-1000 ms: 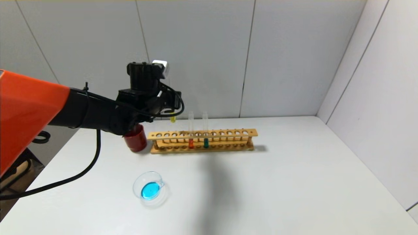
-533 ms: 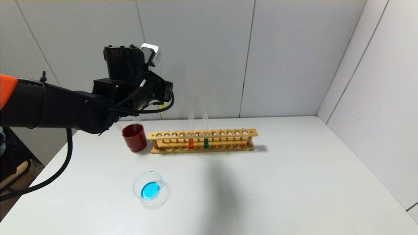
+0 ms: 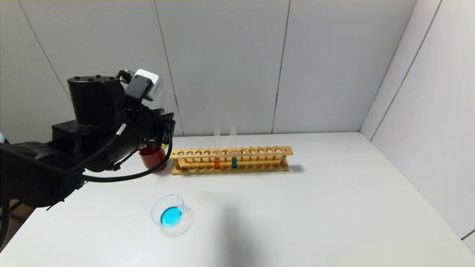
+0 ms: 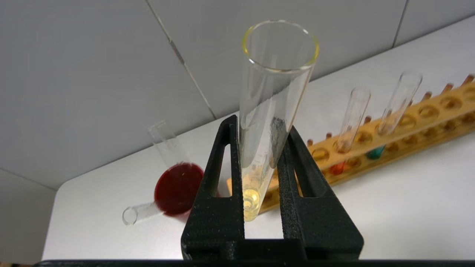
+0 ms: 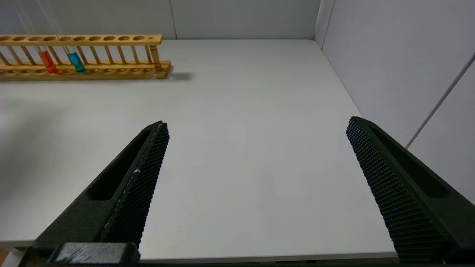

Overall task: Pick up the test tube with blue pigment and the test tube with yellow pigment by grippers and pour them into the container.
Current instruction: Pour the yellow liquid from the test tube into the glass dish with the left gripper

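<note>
My left gripper is shut on the test tube with yellow pigment and holds it upright in the air near the red cup, beyond the container. In the left wrist view the gripper clamps the tube's lower half, and the yellow liquid sits in the tip. The container, a clear glass dish, stands on the table's near left and holds blue liquid. No tube with a bright blue tip shows. My right gripper is open and empty, high over the table's right side.
A dark red cup stands left of the wooden rack, partly hidden by my arm; clear empty tubes lean in it. The rack holds an orange-red tube and a green-teal tube. Walls stand behind and to the right.
My left arm has swung left and toward me with the yellow tube in its grip, away from the rack. It now covers part of the red cup.
</note>
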